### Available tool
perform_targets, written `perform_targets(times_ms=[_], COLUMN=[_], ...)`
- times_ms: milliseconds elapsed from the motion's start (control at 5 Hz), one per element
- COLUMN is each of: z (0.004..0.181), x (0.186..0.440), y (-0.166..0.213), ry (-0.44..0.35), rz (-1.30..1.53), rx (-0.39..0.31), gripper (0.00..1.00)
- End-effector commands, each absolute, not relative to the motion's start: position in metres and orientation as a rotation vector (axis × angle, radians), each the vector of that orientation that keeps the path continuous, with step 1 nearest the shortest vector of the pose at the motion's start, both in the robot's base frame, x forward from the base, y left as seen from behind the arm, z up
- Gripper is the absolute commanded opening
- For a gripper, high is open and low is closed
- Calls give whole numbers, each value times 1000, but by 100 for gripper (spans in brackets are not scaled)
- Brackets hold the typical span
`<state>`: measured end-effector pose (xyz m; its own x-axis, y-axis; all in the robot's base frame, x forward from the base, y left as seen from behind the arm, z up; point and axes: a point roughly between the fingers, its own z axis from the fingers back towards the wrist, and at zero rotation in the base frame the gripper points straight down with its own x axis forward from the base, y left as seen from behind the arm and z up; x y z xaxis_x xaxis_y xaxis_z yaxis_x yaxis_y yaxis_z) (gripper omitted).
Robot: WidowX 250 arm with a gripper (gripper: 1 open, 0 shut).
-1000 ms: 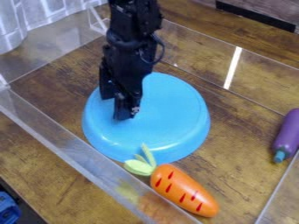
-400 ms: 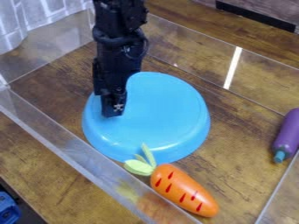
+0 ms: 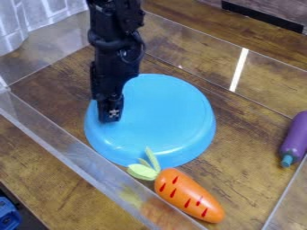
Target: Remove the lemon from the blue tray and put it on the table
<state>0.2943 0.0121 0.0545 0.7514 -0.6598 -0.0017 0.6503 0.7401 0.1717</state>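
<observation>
The blue tray (image 3: 162, 117) is a large round glossy dish in the middle of the table (image 3: 258, 76), which is dark wood grain. My gripper (image 3: 110, 110) is black and points down over the tray's left rim, its tips close to the rim. The fingers look close together, but the dark arm hides what lies between them. No lemon shows anywhere in this view, and the tray's visible surface is bare.
A toy carrot (image 3: 186, 193) with a green top lies just in front of the tray. A purple eggplant (image 3: 295, 137) lies at the right edge. Clear acrylic walls (image 3: 60, 148) edge the table on the left and front.
My gripper has moved left, from over the tray's middle-left to its left rim. The tray, carrot and eggplant have not moved.
</observation>
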Motion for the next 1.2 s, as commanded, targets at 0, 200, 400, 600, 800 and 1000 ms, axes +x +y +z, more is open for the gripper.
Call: perform_targets(times_ms=[0,200,400,600,800,1000], z=[76,78,77,76,67,57], x=[298,296,286,277,278,279], y=[7,6,5,4,6,9], ry=[-126,-125,-138,-150,-157,-160], rz=[-686,-658,-713,-768,-726,-688], rx=[194,198,197,196,201,206], gripper=[0,100,100,100,100,100])
